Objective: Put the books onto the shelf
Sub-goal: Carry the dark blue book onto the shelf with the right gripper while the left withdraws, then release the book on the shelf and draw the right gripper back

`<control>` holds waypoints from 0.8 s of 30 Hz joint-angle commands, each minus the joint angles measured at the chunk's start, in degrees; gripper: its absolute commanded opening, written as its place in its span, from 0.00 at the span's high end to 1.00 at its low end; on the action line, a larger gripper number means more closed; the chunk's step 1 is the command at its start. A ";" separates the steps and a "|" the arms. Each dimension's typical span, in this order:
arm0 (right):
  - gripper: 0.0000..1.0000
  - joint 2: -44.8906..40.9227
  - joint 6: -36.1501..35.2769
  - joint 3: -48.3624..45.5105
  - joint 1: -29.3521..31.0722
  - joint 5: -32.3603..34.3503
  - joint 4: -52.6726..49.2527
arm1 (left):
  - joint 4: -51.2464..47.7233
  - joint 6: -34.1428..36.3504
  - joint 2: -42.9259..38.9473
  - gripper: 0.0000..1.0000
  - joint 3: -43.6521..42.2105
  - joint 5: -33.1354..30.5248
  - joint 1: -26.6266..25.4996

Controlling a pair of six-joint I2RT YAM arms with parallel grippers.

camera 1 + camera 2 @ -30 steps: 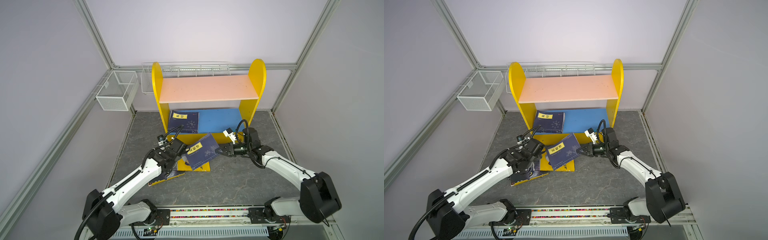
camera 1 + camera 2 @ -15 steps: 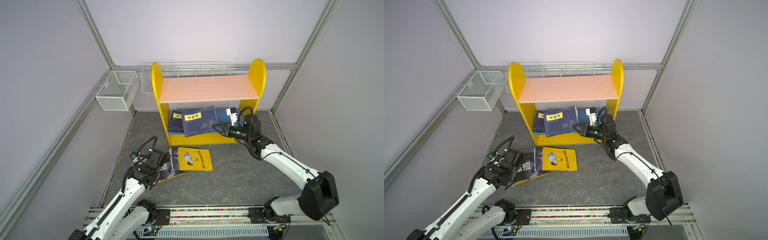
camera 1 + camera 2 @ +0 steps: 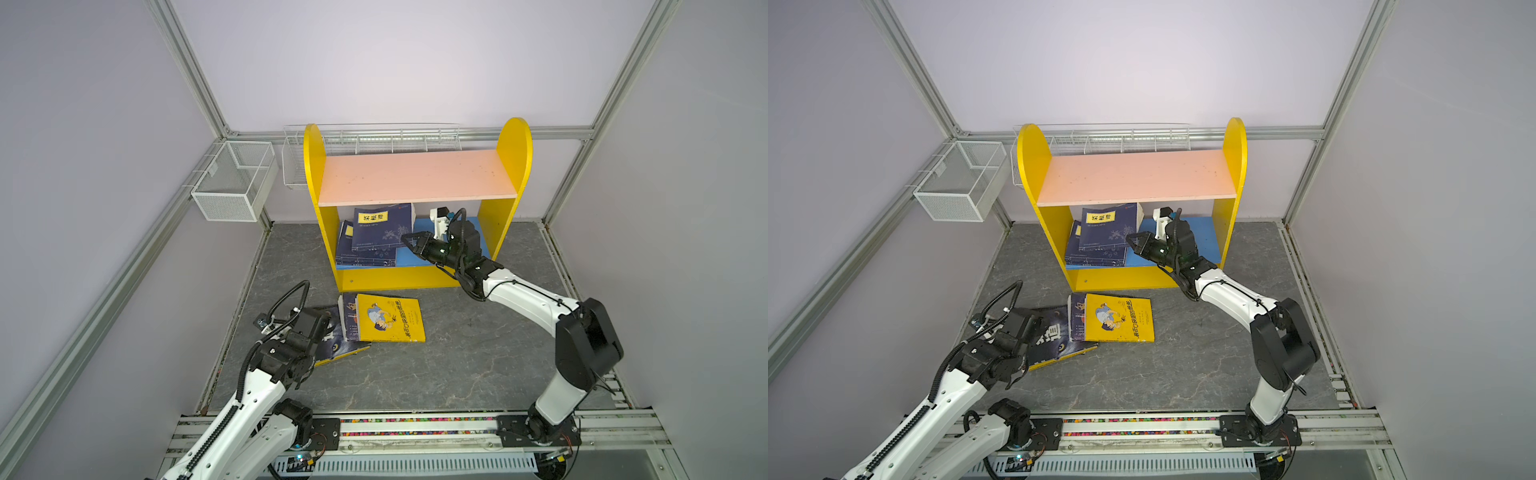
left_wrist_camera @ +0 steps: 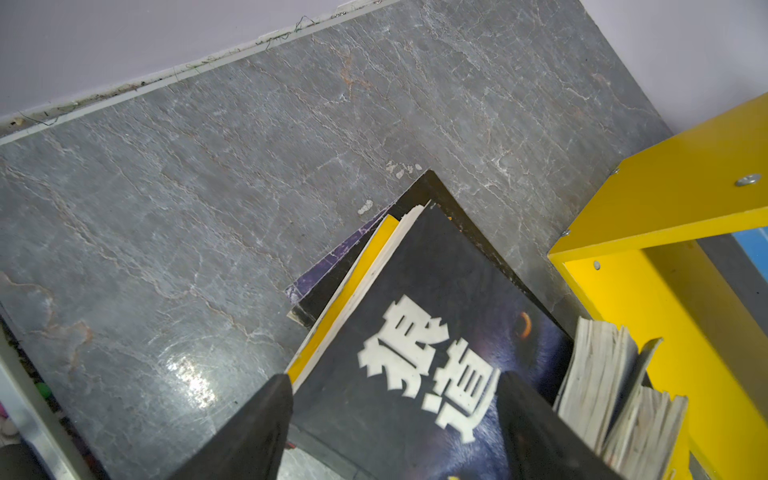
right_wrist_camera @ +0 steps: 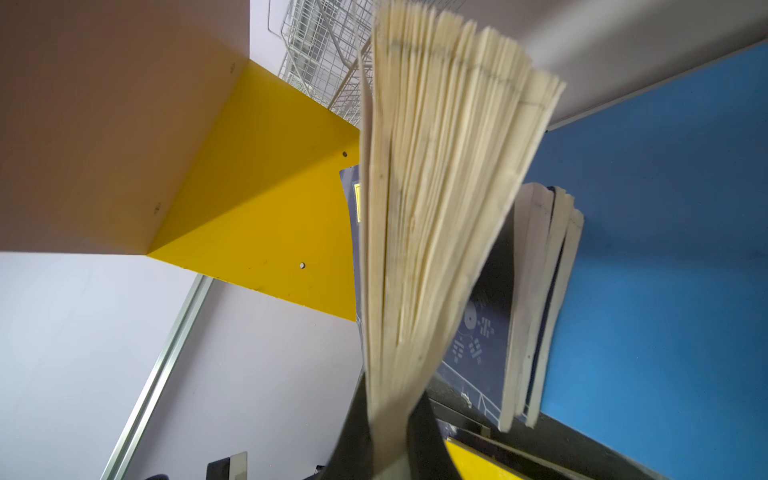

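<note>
The shelf [image 3: 415,176] has yellow sides, a pink upper board and a blue lower board [image 3: 1204,232]. My right gripper [image 3: 409,241] reaches into the lower tier, shut on a navy book [image 3: 382,226] with a yellow label, held nearly upright; its fanned pages [image 5: 436,187] fill the right wrist view. Other navy books [image 3: 365,255] lie stacked beneath it. On the floor lie a yellow cartoon book [image 3: 390,318], a navy one [image 3: 1077,316] under it, and a dark book [image 4: 415,353] with big white characters. My left gripper [image 4: 395,415] hangs open just over that dark book.
A white wire mesh basket [image 3: 232,183] hangs on the left wall and a long wire one [image 3: 374,139] behind the shelf. Metal frame posts stand at the corners. The arms' base rail [image 3: 415,424] runs along the front edge.
My right gripper carried the navy book from the floor into the shelf's lower tier and tipped it more upright. My left arm drew back to the front left, over the dark book.
</note>
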 commanded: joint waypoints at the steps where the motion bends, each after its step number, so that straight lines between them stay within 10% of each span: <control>1: 0.93 2.90 2.06 3.95 1.70 0.84 3.72 | -2.97 -1.43 -0.35 0.21 -0.43 -1.05 0.35; 24: 0.86 11.91 2.98 13.56 4.66 1.16 -8.49 | -4.25 -0.53 -2.20 0.16 -0.42 -1.56 0.37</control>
